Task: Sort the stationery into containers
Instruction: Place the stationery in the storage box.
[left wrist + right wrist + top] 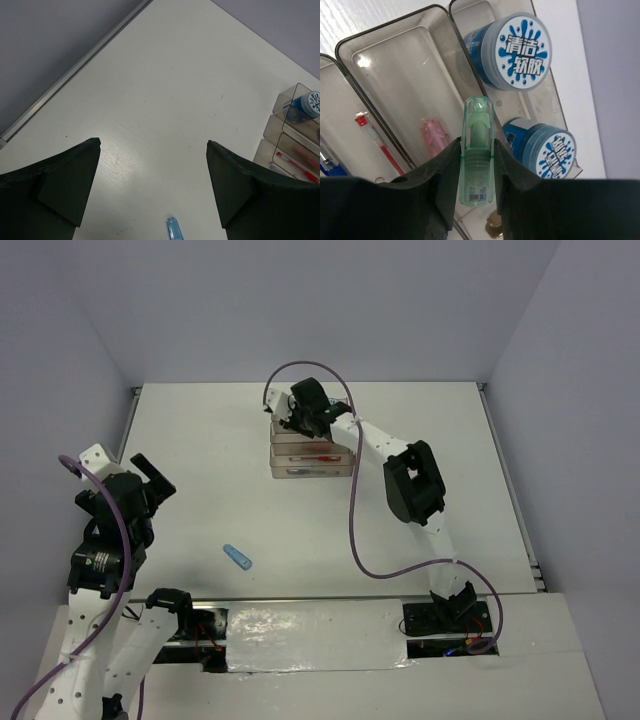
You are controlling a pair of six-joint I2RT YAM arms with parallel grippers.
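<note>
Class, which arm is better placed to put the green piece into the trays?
Right: the right gripper grips the green piece above the trays; the left gripper stands open, far off.

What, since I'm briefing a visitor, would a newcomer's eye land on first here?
The green capsule pinched between the right fingers, above the smoky trays toward the table's far side. Next, two blue tubs in the end tray beside it. Last, a lone blue capsule on the table near the left fingers, spread wide.
</note>
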